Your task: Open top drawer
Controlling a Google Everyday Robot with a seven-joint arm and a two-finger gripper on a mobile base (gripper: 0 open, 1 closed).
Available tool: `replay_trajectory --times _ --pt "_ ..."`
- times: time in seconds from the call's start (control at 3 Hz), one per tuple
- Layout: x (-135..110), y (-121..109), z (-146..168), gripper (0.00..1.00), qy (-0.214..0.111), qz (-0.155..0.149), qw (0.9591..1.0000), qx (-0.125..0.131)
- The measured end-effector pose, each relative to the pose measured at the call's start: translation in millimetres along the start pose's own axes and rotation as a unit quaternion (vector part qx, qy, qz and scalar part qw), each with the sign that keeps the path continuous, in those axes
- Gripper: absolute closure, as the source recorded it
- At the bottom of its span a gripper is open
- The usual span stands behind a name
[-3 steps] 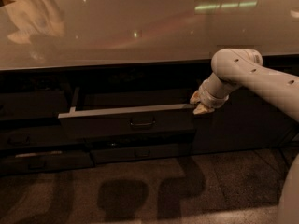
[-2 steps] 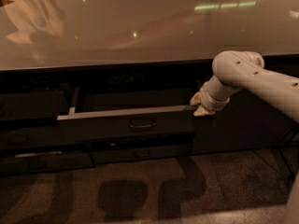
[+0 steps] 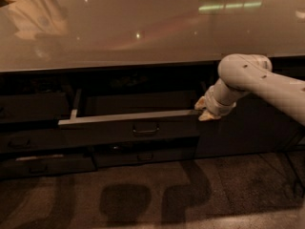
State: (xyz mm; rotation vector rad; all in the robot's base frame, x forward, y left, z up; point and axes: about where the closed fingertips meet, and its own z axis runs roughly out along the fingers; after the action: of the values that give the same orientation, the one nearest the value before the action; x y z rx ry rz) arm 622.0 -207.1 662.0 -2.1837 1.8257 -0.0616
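Observation:
The top drawer [image 3: 128,130] is a wide dark grey drawer under the counter. It stands pulled partly out, and its pale grey top rim and left side show. A small dark loop handle [image 3: 145,128] sits at the centre of its front. My gripper [image 3: 204,109] is at the drawer's right end, against the top right corner of the front. The white arm [image 3: 257,82] reaches in from the right.
A glossy pale countertop [image 3: 143,27] spans the view above the drawers. Shallower dark drawer fronts [image 3: 43,163] lie below and to the left. A dark cabinet front [image 3: 248,128] is behind the arm at the right. The speckled floor [image 3: 143,199] lies below.
The drawer has slid a little further out toward the camera. The gripper has stayed at its right end and shifted slightly with it.

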Motion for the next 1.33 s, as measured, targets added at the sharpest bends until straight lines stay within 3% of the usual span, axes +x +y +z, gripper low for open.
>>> replay_trajectory --times 0.67,1.33 --pt "-1.0 8.0 -4.7 1.00 0.000 -0.003 1.0000 -0.002" --pt "-6.0 -14.3 -25.1 1.00 0.002 0.003 1.0000 0.008"
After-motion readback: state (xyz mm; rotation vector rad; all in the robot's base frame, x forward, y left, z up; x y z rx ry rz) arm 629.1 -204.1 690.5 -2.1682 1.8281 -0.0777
